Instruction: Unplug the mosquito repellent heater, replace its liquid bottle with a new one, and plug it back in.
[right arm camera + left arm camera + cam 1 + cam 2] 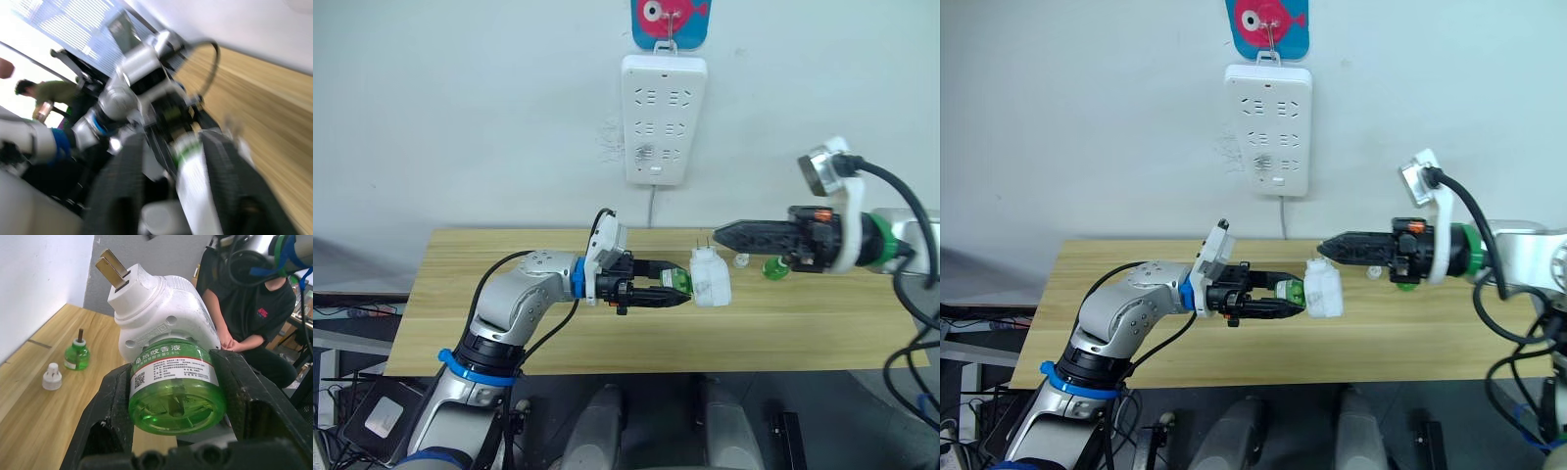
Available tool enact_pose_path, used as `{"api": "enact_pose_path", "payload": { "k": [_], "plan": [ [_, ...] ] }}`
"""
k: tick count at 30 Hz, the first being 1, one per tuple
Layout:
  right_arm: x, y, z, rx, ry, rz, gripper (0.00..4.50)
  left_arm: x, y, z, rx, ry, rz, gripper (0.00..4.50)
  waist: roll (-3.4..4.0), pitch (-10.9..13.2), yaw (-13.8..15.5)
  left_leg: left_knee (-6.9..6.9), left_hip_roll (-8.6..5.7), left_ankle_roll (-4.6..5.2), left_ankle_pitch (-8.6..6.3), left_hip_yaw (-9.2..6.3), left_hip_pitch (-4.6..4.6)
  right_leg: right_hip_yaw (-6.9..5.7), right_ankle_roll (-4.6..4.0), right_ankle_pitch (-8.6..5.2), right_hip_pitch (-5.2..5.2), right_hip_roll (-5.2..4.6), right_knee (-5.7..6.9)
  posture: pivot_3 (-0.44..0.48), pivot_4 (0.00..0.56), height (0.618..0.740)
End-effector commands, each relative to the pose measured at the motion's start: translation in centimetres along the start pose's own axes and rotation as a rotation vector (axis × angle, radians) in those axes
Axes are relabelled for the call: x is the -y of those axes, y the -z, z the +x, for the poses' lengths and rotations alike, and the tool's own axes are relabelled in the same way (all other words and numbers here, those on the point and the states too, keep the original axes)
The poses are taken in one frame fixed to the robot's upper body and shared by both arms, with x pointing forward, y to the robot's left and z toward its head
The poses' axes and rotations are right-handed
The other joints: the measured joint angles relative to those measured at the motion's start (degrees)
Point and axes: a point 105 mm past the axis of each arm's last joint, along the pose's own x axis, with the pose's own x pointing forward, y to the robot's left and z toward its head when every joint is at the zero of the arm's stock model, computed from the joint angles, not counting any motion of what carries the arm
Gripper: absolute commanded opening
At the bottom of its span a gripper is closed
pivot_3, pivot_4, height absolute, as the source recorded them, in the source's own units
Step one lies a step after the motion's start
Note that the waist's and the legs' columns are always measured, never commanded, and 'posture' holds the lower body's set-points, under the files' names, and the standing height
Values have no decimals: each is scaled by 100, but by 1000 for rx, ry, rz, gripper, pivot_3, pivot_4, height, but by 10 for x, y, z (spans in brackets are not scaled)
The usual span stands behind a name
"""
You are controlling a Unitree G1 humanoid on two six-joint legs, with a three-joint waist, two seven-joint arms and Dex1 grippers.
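Left eye view: mosquito repellent heater [710,278] held above the table [509,323], unplugged, between the two grippers.

The wooden table is set against a white wall bearing the long socket strip [664,119]. The left gripper [677,289] is seen with its jaws clamped on the green liquid bottle [174,392], which is seated in the heater's base; the plug prongs [112,268] are pointed away from it. The right gripper [721,233] is held just beside the heater's top; its jaws are seen partly open, one of them overlapping the heater, in the right wrist view. A second green bottle [77,355] and a small white cap [51,376] are seen standing on the table, near each other.
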Motion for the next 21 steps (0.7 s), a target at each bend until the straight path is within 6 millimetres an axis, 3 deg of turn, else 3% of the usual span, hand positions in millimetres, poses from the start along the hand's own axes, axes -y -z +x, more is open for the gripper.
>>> {"api": "enact_pose_path", "payload": {
  "k": [1, 5, 16, 21],
  "plan": [
    [7, 2, -13, 12, 70, -50, 2979, 3, -16, -3, 32, 22, 58, 2239, 0, 0, 5, 1, -2, 0, 0, 2, 0, 2, 0, 0, 0, -1, 2, 36, 265, 740],
    [24, 15, -20, 39, 106, 8, 4474, 4, -21, -6, 27, 38, 58, 2239, 0, 0, -3, 2, 1, 0, 0, 6, 2, 2, 1, 0, -1, 0, 5, 39, 265, 740],
    [8, 37, -2, -20, -72, 124, 4474, 10, -27, -1, 11, 99, 57, 2239, 0, 0, -6, 1, 1, 0, 0, 3, 3, 2, 0, 0, -1, 0, 4, 45, 270, 740],
    [16, 47, 12, -44, -39, 105, 4474, 15, -29, 3, 17, 135, 51, 2239, 0, 0, -1, 2, 0, 0, 0, 1, 3, 1, 1, 0, -1, 0, 4, 50, 266, 740]
  ]
}}
